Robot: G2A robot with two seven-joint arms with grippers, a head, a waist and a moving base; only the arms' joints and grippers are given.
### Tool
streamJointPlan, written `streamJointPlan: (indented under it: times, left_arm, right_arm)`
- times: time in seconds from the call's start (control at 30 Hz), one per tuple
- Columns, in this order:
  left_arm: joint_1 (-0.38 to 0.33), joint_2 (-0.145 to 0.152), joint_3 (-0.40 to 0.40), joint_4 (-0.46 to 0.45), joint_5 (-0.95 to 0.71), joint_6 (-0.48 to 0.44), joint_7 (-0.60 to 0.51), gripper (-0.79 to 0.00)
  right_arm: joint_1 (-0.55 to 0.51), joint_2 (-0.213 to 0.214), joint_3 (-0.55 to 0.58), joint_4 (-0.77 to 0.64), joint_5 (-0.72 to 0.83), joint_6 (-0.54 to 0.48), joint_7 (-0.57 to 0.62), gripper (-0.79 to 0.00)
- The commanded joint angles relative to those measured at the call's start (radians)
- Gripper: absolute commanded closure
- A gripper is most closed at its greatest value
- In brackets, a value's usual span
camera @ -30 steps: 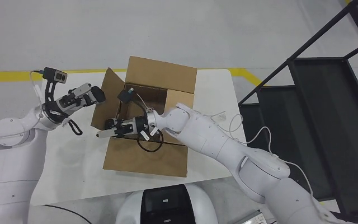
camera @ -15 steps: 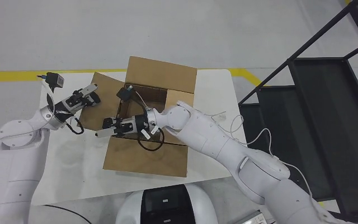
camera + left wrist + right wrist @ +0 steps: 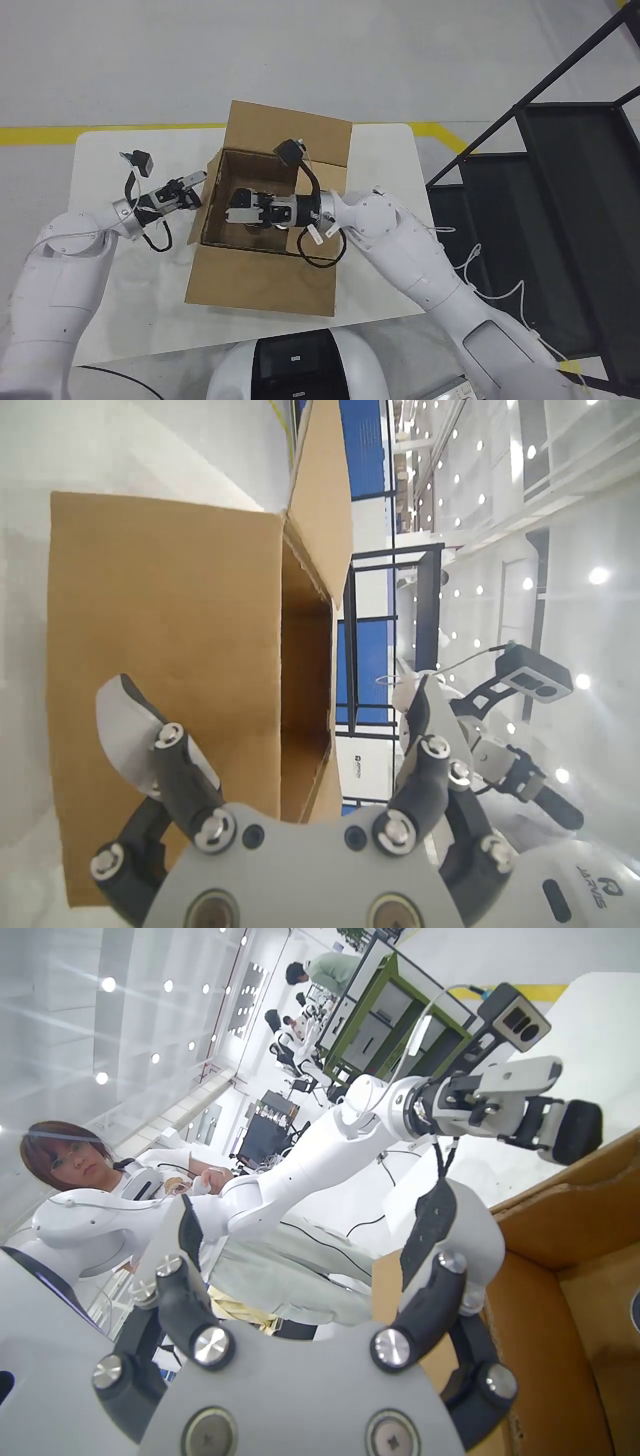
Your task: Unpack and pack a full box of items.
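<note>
Top view | rectangular corrugated cardboard box (image 3: 262, 285), open-topped | right pincer (image 3: 232, 214) agape

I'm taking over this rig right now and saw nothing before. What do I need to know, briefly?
Left pincer: open, empty, just outside a side wall of the box.
Right pincer: open, empty, at the box's opening.
Box: on the table, flaps open; contents can't be made out.
Done: box opened.
Left: apparently all the unpacking and repacking.
</note>
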Motion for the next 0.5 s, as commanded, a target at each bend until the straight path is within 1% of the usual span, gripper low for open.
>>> streamJointPlan:
  times: [0.0,0.13,0.27,0.37,0.47]
  left_arm:
    - [0.004,0.003,0.001,-0.002,-0.005,0.002,-0.047,-0.785]
    - [0.019,0.013,-0.011,-0.023,-0.008,0.016,-0.138,-0.785]
    - [0.043,0.025,-0.035,-0.056,-0.032,0.041,-0.202,-0.785]
    - [0.060,0.032,-0.058,-0.074,-0.034,0.037,-0.197,-0.785]
    - [0.072,0.036,-0.073,-0.085,-0.100,0.077,-0.241,-0.785]
  right_arm:
    - [-0.041,0.012,0.034,-0.061,-0.015,0.026,0.008,-0.785]
    - [-0.089,0.026,0.067,-0.133,-0.022,0.055,0.024,-0.785]
    - [-0.103,0.032,0.072,-0.156,-0.024,0.072,0.037,-0.785]
    - [-0.100,0.032,0.067,-0.159,-0.021,0.076,0.042,-0.785]
    - [-0.092,0.032,0.059,-0.155,-0.015,0.078,0.046,-0.785]
